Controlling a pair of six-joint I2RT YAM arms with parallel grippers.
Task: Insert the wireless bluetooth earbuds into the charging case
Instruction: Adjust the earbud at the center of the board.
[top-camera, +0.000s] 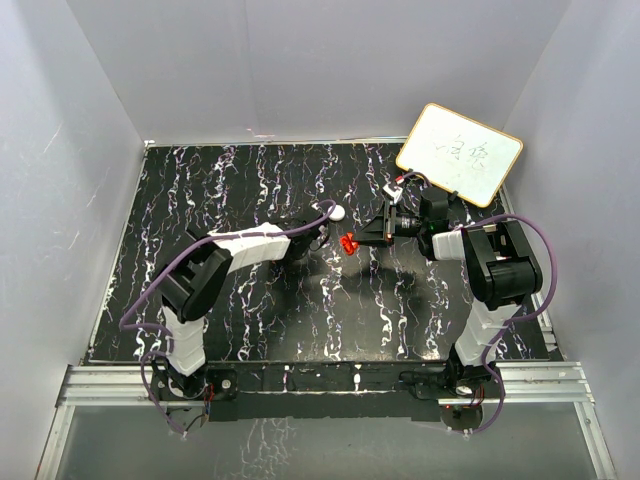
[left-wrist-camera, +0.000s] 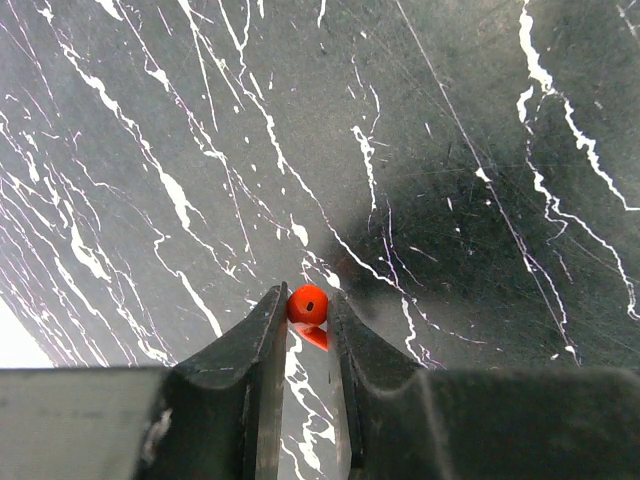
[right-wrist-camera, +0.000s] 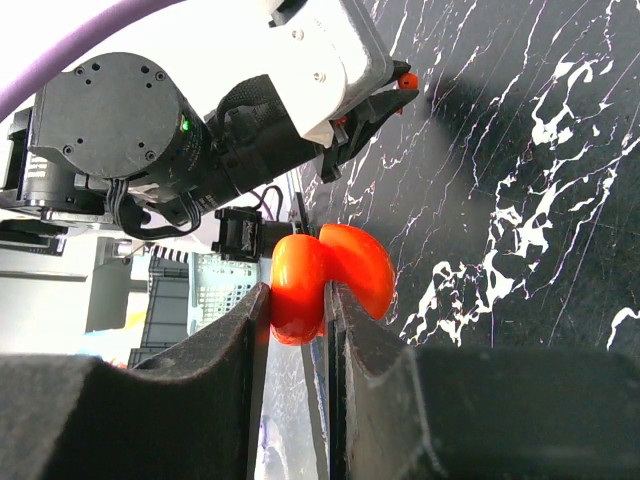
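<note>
Around the counter's (top-camera: 200, 330) middle, the left hand (left-wrist-camera: 306, 312) is pinching one red earbud (left-wrist-camera: 307, 300) between its fingertips. Facing it, the right hand (right-wrist-camera: 298, 300) is clamping the red charging case (right-wrist-camera: 352, 265). A whiteboard (top-camera: 460, 152) is leaning at the far right corner.

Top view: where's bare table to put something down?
Bare: the far left of the table, beyond the left arm, and the near middle between it and the right arm. Crowded: the centre, where the left gripper and right gripper meet, and by the whiteboard.
</note>
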